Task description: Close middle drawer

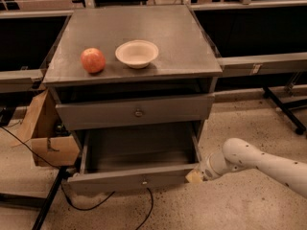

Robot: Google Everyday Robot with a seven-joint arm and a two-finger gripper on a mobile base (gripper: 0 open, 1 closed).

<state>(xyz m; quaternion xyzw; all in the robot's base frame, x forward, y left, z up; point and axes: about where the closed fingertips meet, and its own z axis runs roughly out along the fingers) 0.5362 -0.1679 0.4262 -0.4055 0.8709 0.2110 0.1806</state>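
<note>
The middle drawer hangs wide open, its tray pulled well out beneath the taller top drawer. The gripper sits low at the front's right corner, apparently touching it, a sensible spot for shoving straight back. Whether it's spread or pinched, I cannot tell. Up on the counter, apple and bowl sit well away from the push.

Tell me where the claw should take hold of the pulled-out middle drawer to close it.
Probably the flat front panel of the middle drawer, approached from the front. Its central knob looks too tiny to grip well, and closing only needs a push. The claw sits at the panel's right end; nearer the centre would likely push straighter.
</note>
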